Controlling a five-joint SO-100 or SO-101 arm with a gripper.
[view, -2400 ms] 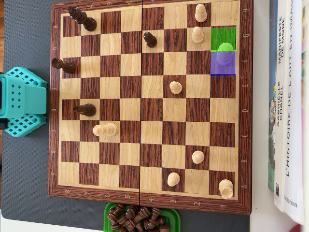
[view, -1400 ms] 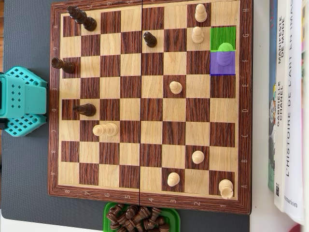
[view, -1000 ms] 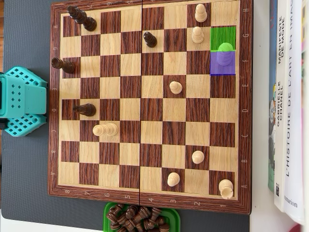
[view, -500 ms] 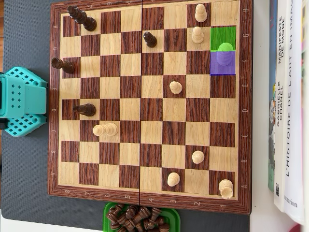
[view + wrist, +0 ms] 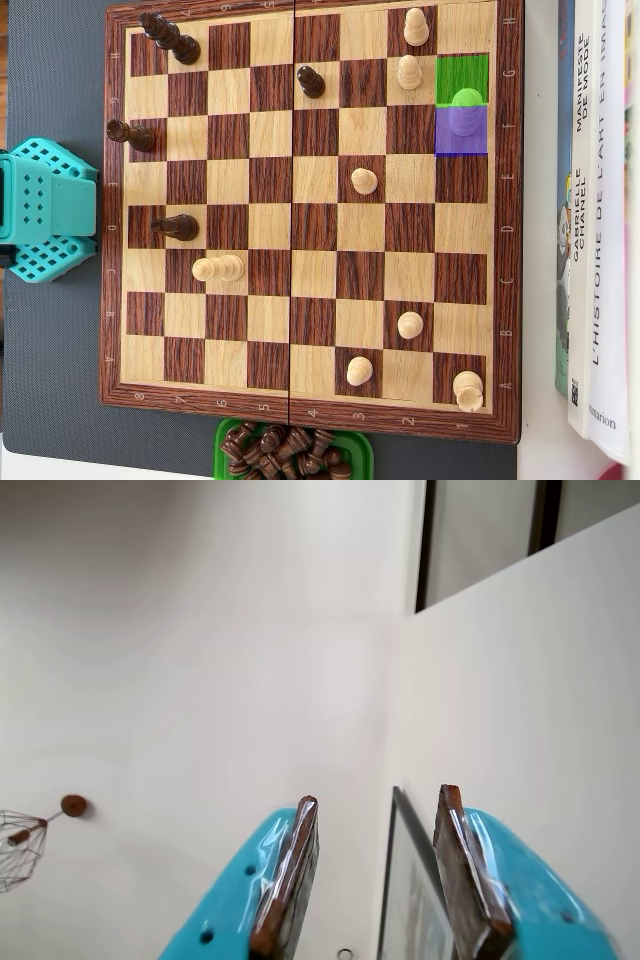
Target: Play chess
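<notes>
My tool [image 5: 375, 875] is pointing up at the wall and ceiling, fingers apart, nothing between them. Chessboard [image 5: 310, 215] sits flat on the bench; the tinted pawn [image 5: 463, 112] stands near the board's top right corner, on the purple square's upper edge.

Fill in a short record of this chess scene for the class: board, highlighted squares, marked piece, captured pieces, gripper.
board: wooden chessboard on a dark mat
highlighted squares: green square adjoining purple square, right edge in the overhead view
marked piece: tinted pawn standing on purple
captured pieces: dark pieces in green tray
gripper: gripper open, empty, facing a wall
</notes>
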